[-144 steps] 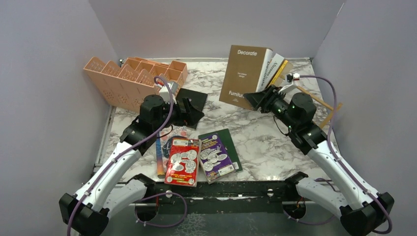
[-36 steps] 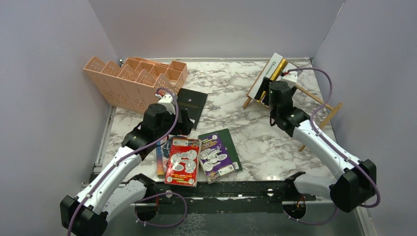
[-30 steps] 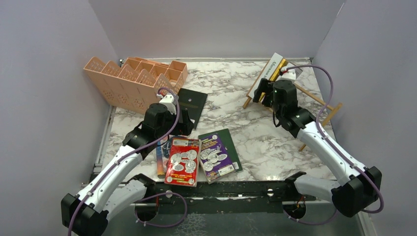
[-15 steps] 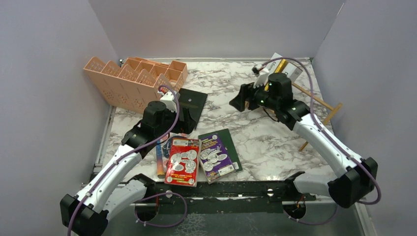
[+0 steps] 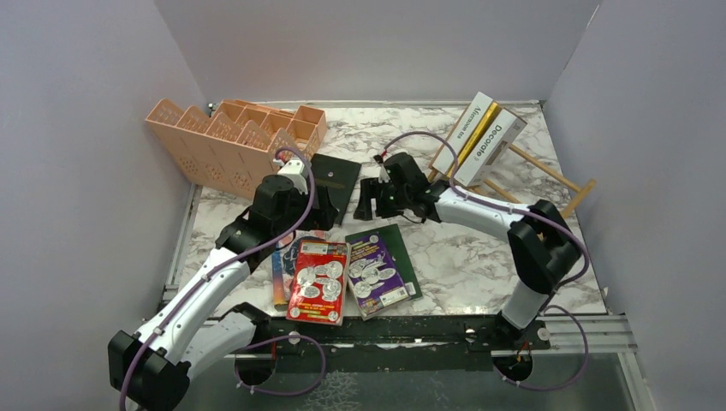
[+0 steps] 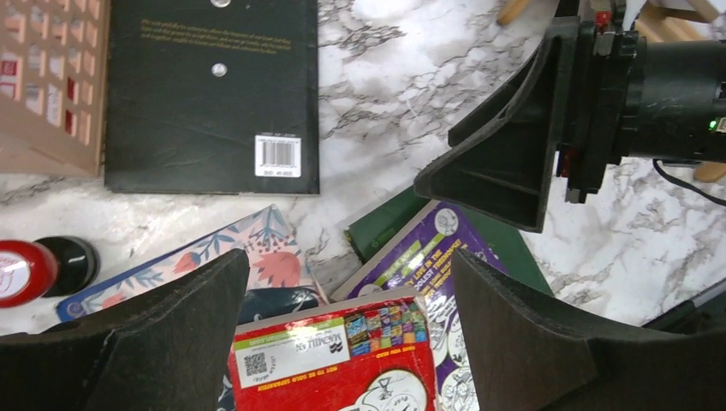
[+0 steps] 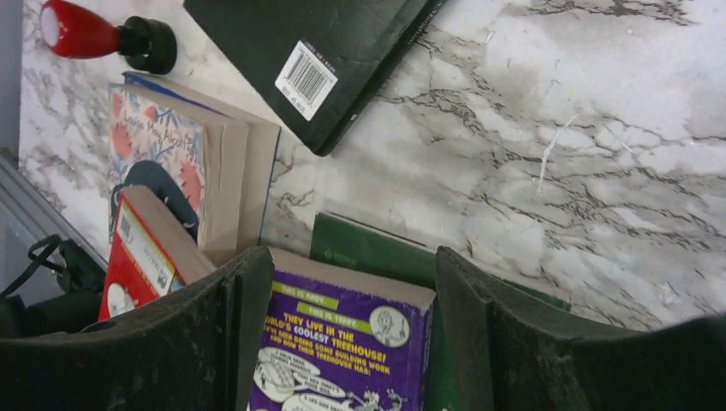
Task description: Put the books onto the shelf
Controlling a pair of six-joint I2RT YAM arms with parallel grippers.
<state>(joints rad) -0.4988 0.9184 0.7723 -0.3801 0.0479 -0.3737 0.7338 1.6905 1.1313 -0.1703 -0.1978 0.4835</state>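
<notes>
Purple cartoon-cover book | lying flat | atop dark green book

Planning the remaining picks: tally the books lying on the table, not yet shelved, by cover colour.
black book: 1
dark green book: 1
purple book: 1
red book: 1
floral book: 1
blue book: 1
Total: 6
</notes>
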